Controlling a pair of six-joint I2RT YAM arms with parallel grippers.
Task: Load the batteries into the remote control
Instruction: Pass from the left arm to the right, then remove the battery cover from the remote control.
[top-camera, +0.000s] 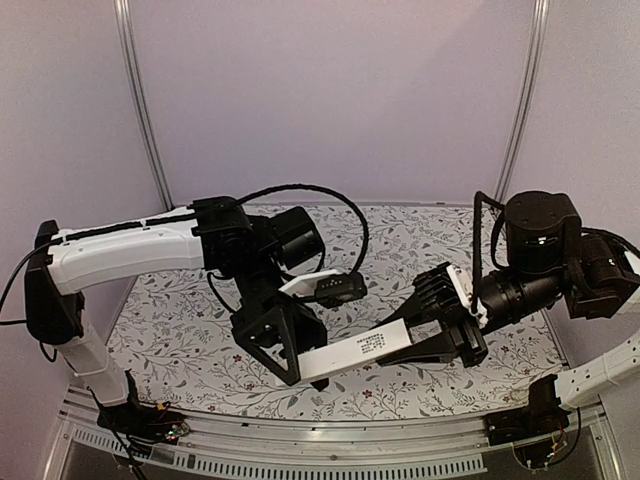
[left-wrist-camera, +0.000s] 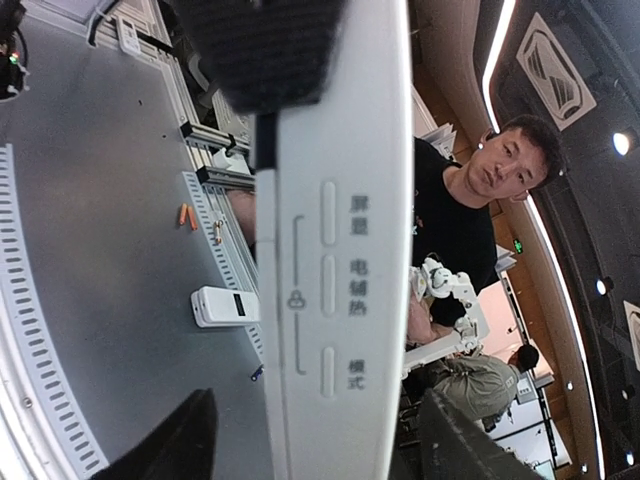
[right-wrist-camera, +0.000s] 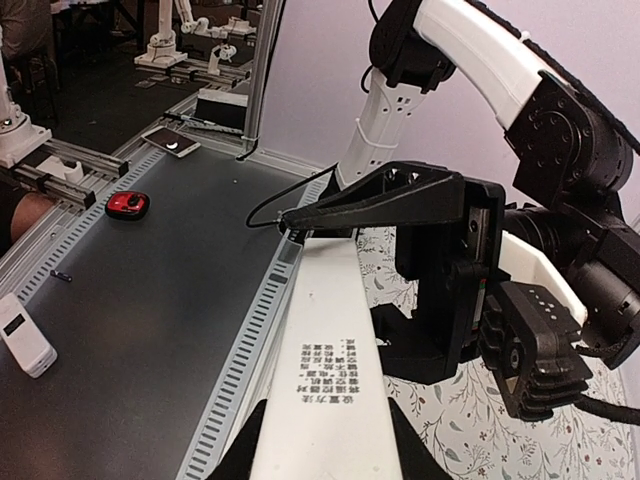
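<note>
Gripping the remote control (top-camera: 350, 355) above the table (top-camera: 185, 340), I had my left gripper (top-camera: 305, 372) opening around one end and my right gripper (top-camera: 392, 345) closed around the other.

floral tablecloth (top-camera: 180, 320) | man, black shirt (left-wrist-camera: 455, 225) | red device (right-wrist-camera: 128, 205) on grey surface (right-wrist-camera: 150, 330)

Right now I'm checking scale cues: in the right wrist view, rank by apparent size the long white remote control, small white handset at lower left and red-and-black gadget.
Largest: long white plastic remote control, nearest the camera.
Middle: small white handset.
Smallest: red-and-black gadget, farther off, so true size unsure.
</note>
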